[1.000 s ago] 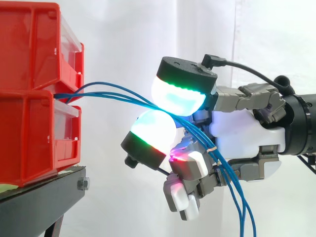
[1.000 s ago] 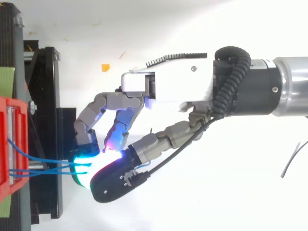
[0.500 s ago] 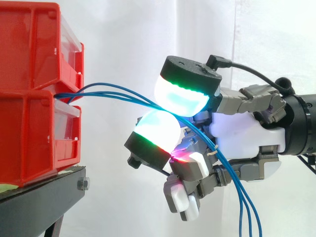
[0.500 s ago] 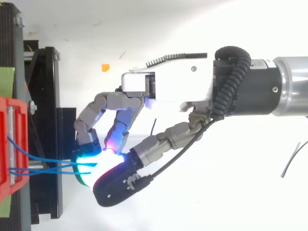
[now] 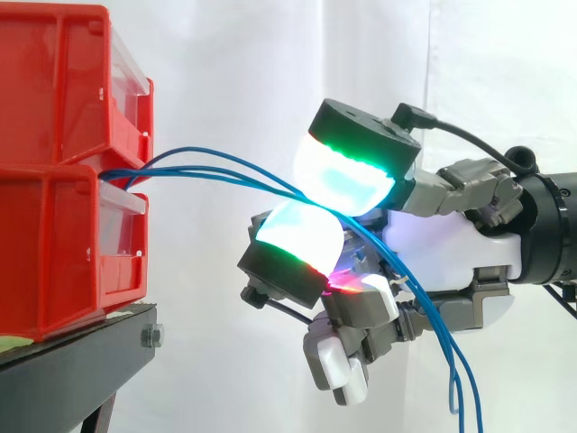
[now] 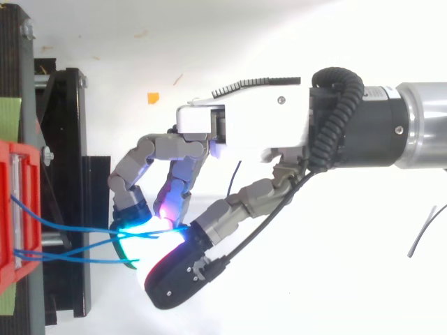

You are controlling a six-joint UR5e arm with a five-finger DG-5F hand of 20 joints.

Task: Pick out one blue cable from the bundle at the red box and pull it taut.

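Observation:
Several thin blue cables (image 5: 180,170) come out between the two stacked red bins (image 5: 54,253) at the left and run right into my hand (image 5: 451,244). They pass between two glowing fingertips (image 5: 352,176), one above and one below, then hang down past the palm. Seen from above, the hand (image 6: 244,129) reaches toward the red box (image 6: 10,209) with curled fingers. One blue cable (image 6: 70,227) lies apart from the lower ones (image 6: 77,259) and leads to the pads. The cables sag slightly.
The bins rest on a black stand (image 5: 72,361) that also appears from above (image 6: 70,139). An orange scrap (image 6: 153,98) and a loose dark wire (image 6: 422,234) lie on the white floor. Open space lies right of the stand.
The fingertips have drawn slightly right, away from the bins. The thumb has swung outward in the top view, and one blue cable has separated from the others.

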